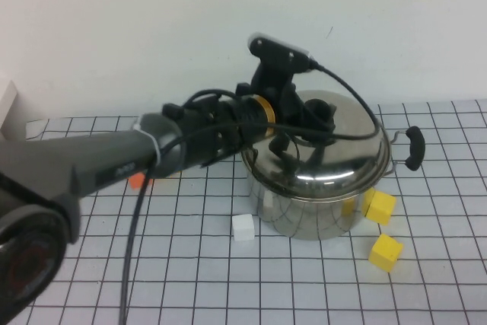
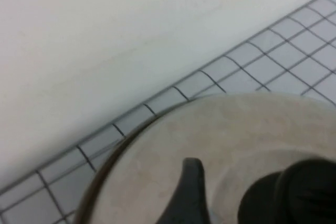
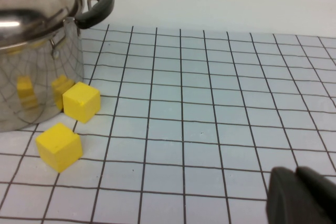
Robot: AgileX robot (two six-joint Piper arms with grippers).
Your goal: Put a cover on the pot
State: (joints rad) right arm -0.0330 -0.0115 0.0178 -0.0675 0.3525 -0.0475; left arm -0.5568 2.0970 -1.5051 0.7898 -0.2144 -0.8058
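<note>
The left gripper is open around the knob of the lid, right over the pot. The lid sits on top. The right gripper waits off at 4 o'clock; its jaws are shut.

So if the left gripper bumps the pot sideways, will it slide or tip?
Likely slides: the pot looks wide and squat on a flat tabletop. The lid may shift. Left gripper is at the lid's knob; the right gripper is off to the side.

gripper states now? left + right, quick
Left gripper: over the lid on the pot, at its knob; open.
Right gripper: low over the table, away from the pot; shut.
</note>
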